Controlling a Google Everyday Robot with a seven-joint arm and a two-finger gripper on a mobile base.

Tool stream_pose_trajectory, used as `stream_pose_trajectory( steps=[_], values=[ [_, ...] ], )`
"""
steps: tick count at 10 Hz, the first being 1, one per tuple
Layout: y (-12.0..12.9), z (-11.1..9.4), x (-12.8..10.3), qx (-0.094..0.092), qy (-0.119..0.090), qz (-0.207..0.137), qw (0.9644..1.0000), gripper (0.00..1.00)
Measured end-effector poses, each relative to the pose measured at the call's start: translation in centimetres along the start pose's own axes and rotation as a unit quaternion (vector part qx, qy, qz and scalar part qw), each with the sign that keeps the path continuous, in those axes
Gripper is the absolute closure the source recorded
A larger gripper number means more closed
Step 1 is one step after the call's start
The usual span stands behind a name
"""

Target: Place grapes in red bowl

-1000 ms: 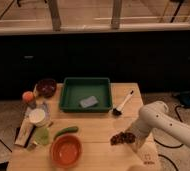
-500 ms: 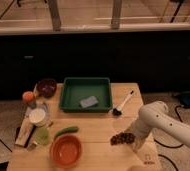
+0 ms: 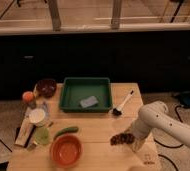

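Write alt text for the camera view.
A robot arm reaches in from the right, its pincer at the grapes on the wooden table. The red bowl sits front left, a green tray behind.

tool [image 3: 131,142] by grapes [image 3: 121,138] rt front, bare tabletop [image 3: 95,145] btwn grapes & red bowl [image 3: 66,150], cucumber [image 3: 65,131] just behind bowl

Wooden table [image 3: 103,125], green tray [image 3: 64,95], red bowl [image 3: 53,150], grapes [image 3: 121,138] (gripper [image 3: 132,141] beside them), brush [image 3: 123,102], cucumber [image 3: 65,131]

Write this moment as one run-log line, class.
gripper: low, at the grapes | grapes: lying on table | red bowl: front left, no grapes in it | task: not yet done
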Motion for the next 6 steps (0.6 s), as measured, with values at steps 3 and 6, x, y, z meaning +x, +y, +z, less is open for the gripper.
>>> stream_pose_trajectory(
  steps=[3,6],
  values=[
    [0.09,0.06,-0.18,-0.001,-0.003,0.001,1.0000,0.36],
    [0.16,0.03,-0.35,-0.002,-0.006,0.002,1.0000,0.36]
  ],
)
